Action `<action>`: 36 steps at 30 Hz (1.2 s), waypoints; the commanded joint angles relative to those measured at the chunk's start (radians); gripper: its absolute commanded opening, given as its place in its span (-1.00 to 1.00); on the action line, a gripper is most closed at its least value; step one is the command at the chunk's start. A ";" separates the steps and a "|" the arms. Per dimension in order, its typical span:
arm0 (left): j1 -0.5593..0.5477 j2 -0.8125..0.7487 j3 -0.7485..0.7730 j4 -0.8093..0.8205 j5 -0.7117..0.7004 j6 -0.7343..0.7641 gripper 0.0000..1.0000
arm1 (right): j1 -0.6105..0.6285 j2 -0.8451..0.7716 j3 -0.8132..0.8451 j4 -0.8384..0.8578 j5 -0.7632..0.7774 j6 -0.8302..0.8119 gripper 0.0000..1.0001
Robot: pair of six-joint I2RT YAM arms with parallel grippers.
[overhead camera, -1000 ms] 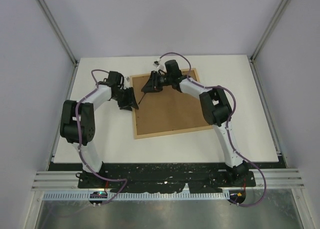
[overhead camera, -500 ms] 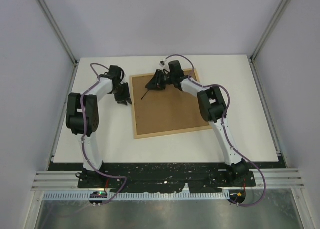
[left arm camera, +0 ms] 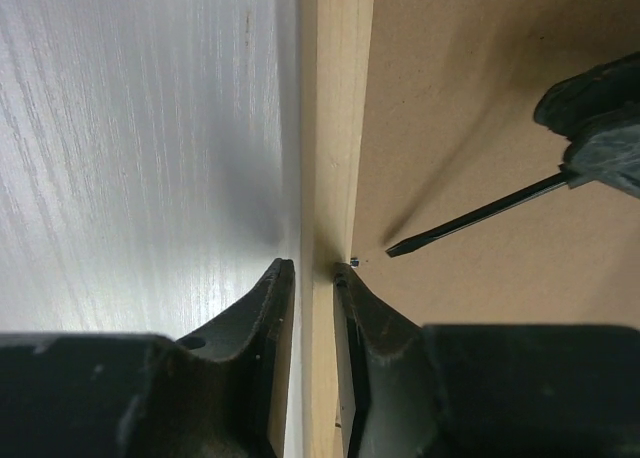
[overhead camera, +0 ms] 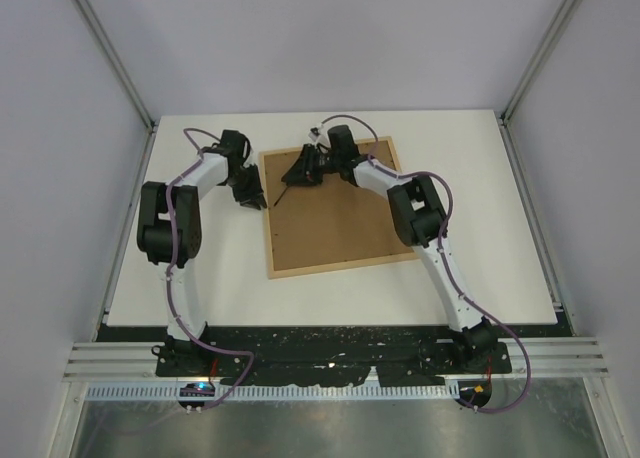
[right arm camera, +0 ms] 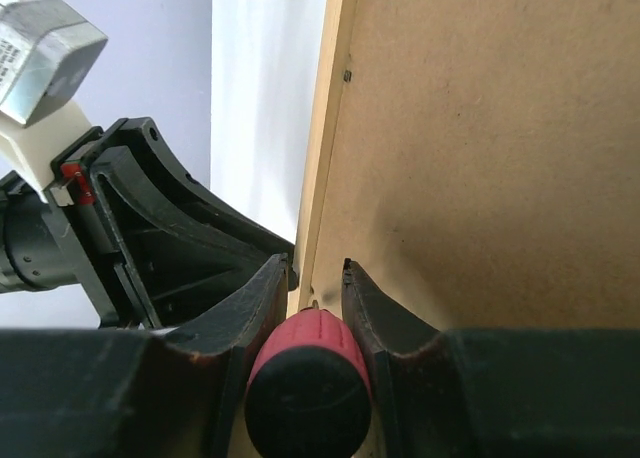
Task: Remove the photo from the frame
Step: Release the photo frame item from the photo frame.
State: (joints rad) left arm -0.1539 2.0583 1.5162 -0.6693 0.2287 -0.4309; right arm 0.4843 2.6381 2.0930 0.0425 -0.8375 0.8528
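The frame [overhead camera: 340, 218] lies face down on the white table, its brown fibreboard back up, so the photo is hidden. My left gripper [overhead camera: 252, 192] sits at the frame's left edge. In the left wrist view its jaws [left arm camera: 312, 273] are shut on the light wood strip [left arm camera: 335, 128], one finger outside and one on the board side. My right gripper [overhead camera: 298, 168] hovers over the frame's upper left and is shut on a red-handled screwdriver [right arm camera: 308, 373]. The screwdriver's dark shaft [left arm camera: 470, 216] slants down to the board, its tip close to a small metal tab [left arm camera: 354, 262] by the strip.
White tabletop [overhead camera: 200, 268] runs left of and in front of the frame. Pale enclosure walls with metal posts [overhead camera: 110, 48] close in the back and sides. The left gripper's black body [right arm camera: 150, 238] shows just beyond the frame edge in the right wrist view.
My left gripper has lowered a little at the frame's left edge, and its jaws have narrowed onto the wood strip. The right gripper with the screwdriver shifted only slightly.
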 commanded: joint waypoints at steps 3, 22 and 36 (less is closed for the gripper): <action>0.005 0.005 -0.007 0.020 0.031 -0.023 -0.58 | 0.019 0.016 0.048 0.039 -0.028 0.034 -0.85; 0.001 0.000 -0.050 0.060 0.083 -0.058 -0.59 | 0.025 0.051 0.091 0.068 -0.018 0.083 -0.85; 0.002 -0.004 -0.059 0.066 0.086 -0.065 -0.64 | 0.042 0.069 0.105 0.074 -0.011 0.072 -0.84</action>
State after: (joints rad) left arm -0.1417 2.0579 1.4834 -0.6220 0.3019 -0.4904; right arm 0.5072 2.7007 2.1395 0.0792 -0.8474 0.9253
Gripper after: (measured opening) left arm 0.196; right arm 0.322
